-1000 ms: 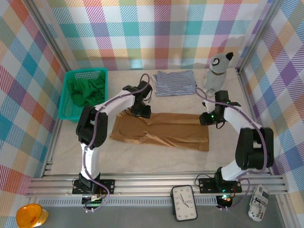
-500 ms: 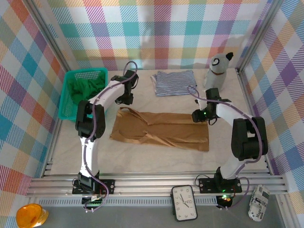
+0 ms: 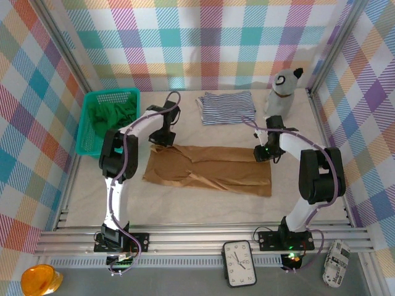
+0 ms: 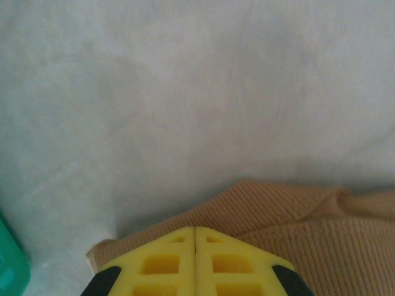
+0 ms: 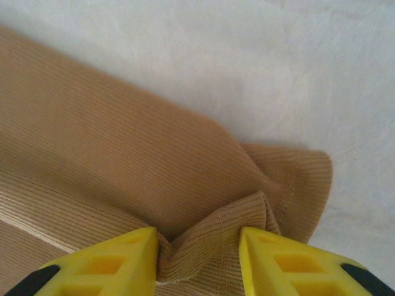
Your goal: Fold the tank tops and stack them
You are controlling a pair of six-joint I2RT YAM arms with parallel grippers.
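Lying flat across the middle of the table point(image 3: 203, 213), the tan tank top point(image 3: 210, 169) forms a long, roughly rectangular panel of fine ribbed knit. A shallow diagonal wrinkle creases its near half. The table covering is a pale, matte, faintly mottled sheet.

Left gripper point(image 3: 162, 140): positioned at the far left corner of the tan tank top. In the left wrist view its yellow fingers point(image 4: 160, 265), moulded with square recesses, meet along a single seam with no gap. Their tips sit over the curved edge of the ribbed cloth. Whether any cloth is pinched between them cannot be told.

Right gripper point(image 3: 264, 154): positioned at the far right corner of the same garment. In the right wrist view its jaws stand a narrow way apart. A raised pucker of ribbed cloth with a stitched hem fills the gap and touches both inner faces. Beside it the corner curls into a rounded flap.

The striped tank top point(image 3: 227, 106), navy and white, lies folded into a compact rectangle near the back wall, well apart from the tan one. The green tank top point(image 3: 111, 116) is bunched inside the teal mesh basket point(image 3: 86, 145) at the left.
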